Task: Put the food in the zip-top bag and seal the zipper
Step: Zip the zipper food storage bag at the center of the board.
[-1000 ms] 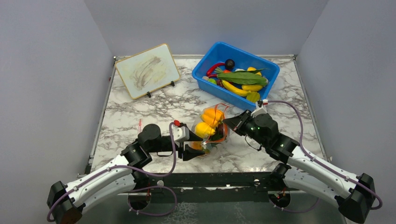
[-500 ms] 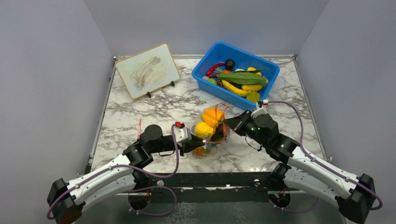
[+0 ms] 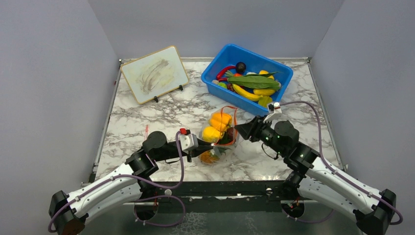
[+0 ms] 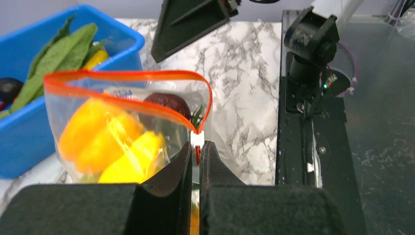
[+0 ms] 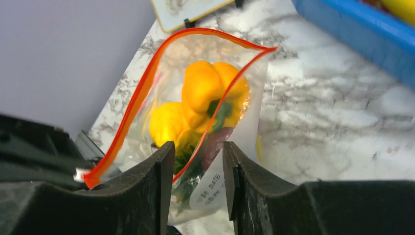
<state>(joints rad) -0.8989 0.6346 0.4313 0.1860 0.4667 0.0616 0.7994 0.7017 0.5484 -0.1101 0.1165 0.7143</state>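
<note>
Now we are starting the seal: left end effector (image 4: 195, 152) is clamping the zipper (image 4: 122, 73) end at lower centre; right end effector (image 5: 195, 164) is standing half-open, empty. Next is probably calling for pressing the gaping zip-top bag (image 4: 98, 132) mouth closed.

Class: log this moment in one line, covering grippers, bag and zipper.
left gripper: shut on zipper end | right gripper: open, clear of zip-top bag edge | food: in bag | zipper: unsealed

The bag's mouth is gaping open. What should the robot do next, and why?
Probably close the right fingers on the zipper strip just beyond their tips: they stand apart, while the left fingers are shut on its other end by the white slider.
</note>
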